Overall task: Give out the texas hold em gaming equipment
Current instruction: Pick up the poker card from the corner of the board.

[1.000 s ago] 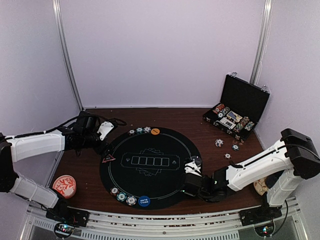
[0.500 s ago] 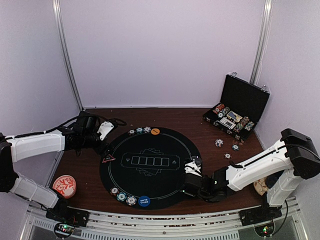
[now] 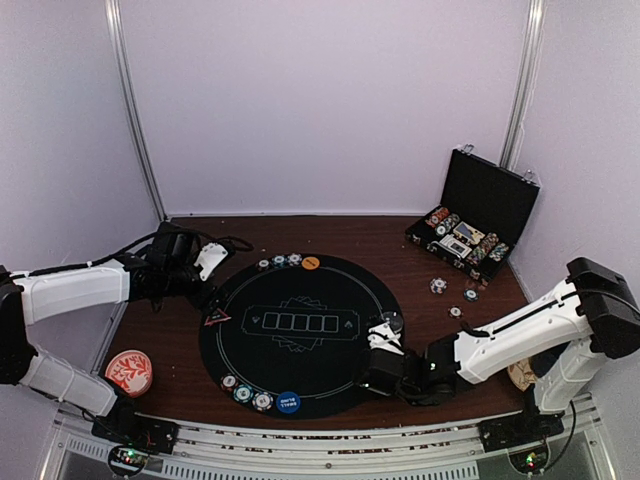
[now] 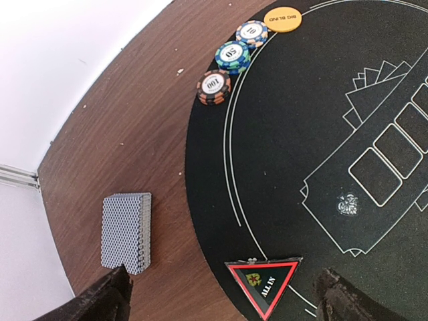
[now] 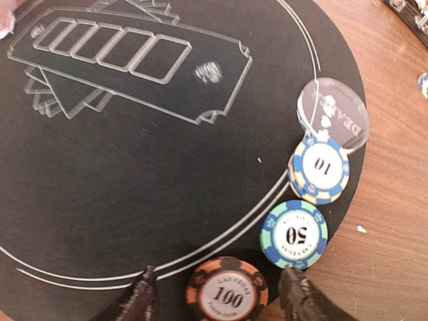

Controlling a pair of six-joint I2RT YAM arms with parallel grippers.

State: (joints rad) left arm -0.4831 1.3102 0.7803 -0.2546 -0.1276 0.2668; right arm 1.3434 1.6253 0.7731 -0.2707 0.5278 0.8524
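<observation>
Three striped poker-chip groups [image 3: 279,261] sit on the round black felt mat [image 5: 134,174]; the right tool [image 5: 221,297] stands spread astride the orange-striped 100 chip [image 5: 227,292], the left tool [image 4: 224,289] spread wide, while the grey-blue-backed card deck [image 4: 125,232] and loose striped chips [image 3: 438,285] on the brown wooden surface [image 4: 134,134] appear undealt.

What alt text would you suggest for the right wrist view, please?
The open right gripper flanks a 100 chip at the edge of the black mat. Beyond it, a 50 chip, a 10 chip and a clear dealer disc line that edge.
</observation>
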